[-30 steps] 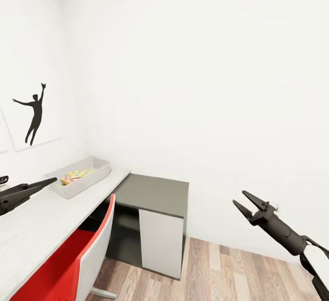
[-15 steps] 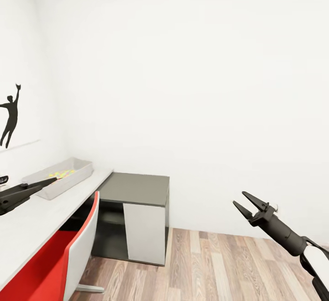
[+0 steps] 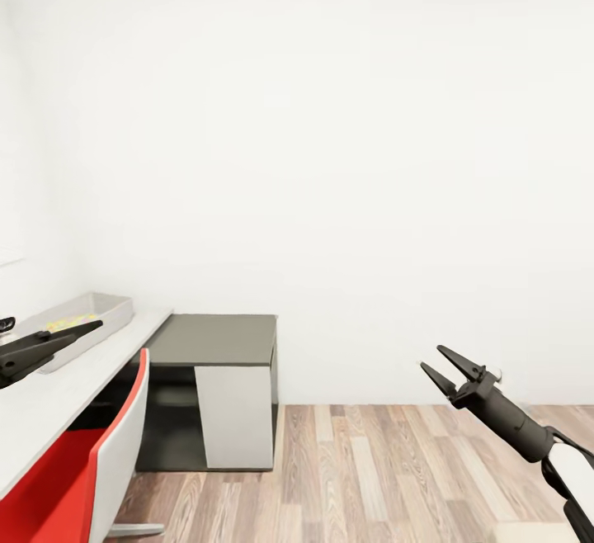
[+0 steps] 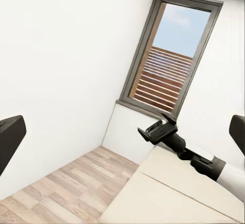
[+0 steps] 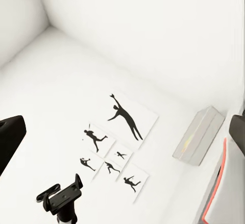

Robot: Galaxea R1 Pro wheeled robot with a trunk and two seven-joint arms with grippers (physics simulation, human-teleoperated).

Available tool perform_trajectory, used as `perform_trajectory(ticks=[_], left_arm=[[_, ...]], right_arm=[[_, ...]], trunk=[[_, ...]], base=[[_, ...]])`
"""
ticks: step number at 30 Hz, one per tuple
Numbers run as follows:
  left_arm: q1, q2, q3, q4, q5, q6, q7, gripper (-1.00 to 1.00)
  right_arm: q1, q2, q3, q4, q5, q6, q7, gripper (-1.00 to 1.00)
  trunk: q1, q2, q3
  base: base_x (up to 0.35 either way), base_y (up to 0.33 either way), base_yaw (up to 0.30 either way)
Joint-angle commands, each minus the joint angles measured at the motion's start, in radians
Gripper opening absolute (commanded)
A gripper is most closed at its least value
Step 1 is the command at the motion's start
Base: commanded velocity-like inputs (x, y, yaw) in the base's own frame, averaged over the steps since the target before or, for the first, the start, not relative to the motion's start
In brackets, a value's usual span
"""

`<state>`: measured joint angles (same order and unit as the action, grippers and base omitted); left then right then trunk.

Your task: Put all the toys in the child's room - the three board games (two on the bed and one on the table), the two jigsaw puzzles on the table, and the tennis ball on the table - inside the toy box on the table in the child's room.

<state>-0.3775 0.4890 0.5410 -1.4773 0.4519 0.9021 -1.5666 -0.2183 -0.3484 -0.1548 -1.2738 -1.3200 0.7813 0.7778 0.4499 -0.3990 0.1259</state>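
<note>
Toy box [image 3: 91, 312], a shallow pale grey tray-like bin with sloping sides, sits on the light grey-white surface [image 3: 49, 398] just beyond the tip of the left tool [image 3: 78, 331], with a strip of bright multicoloured print [image 3: 62, 326] showing inside it; what that print belongs to is too small to tell. The left tool is a dark pointed pair of fingers that reads as a single closed spike in the head view, yet its own wrist camera shows the two fingers [image 4: 10, 137] at opposite edges of the picture, so I cannot tell how far it is parted; nothing is seen in it. Below this tool stands a chair with a red seat and white shell [image 3: 99, 452], and to its right, against the white wall, a low dark grey cabinet with a white door panel [image 3: 231, 386]. The right tool [image 3: 450, 365] hangs well apart from all of these, over the wood plank floor [image 3: 371, 477], its two dark fingers spread in a V and empty. From the right wrist the toy box [image 5: 199, 134] appears beside framed black silhouette pictures [image 5: 122, 122] on the wall, with the left tool [image 5: 60, 196] in front. The left wrist view looks past the right tool [image 4: 155, 129] to a beige bed mattress [image 4: 168, 193] and a tall dark-framed window [image 4: 173, 55].
</note>
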Motion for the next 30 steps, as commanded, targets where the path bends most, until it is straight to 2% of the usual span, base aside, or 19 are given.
perform_trajectory(ticks=[1, 12, 18, 30], left_arm=[[0.0, 0.001, 0.001, 0.0, -0.001, 0.011, -0.004, 1.0], [0.0, 0.003, 0.001, 0.0, -0.001, 0.011, -0.004, 1.0], [0.0, 0.003, 0.001, 0.0, -0.001, 0.011, -0.004, 1.0], [0.0, 0.0, 0.0, 0.0, -0.001, 0.011, -0.004, 1.0]], right_arm=[[-0.001, 0.0, 0.0, 0.001, -0.003, 0.006, 0.0, 1.0], [-0.001, 0.001, 0.001, 0.001, 0.0, 0.005, -0.002, 1.0], [-0.001, 0.001, 0.001, 0.001, 0.002, 0.004, -0.007, 1.0], [-0.001, 0.001, 0.0, -0.01, 0.008, 0.001, -0.012, 1.0]], trunk=[[0.0, -0.001, 0.0], [0.0, -0.001, 0.006], [0.0, -0.001, 0.009], [0.0, -0.001, 0.016]], base=[[-0.225, 0.136, -0.272], [-0.229, 0.138, -0.272], [-0.191, 0.032, -0.272], [-0.036, 0.002, -0.272]])
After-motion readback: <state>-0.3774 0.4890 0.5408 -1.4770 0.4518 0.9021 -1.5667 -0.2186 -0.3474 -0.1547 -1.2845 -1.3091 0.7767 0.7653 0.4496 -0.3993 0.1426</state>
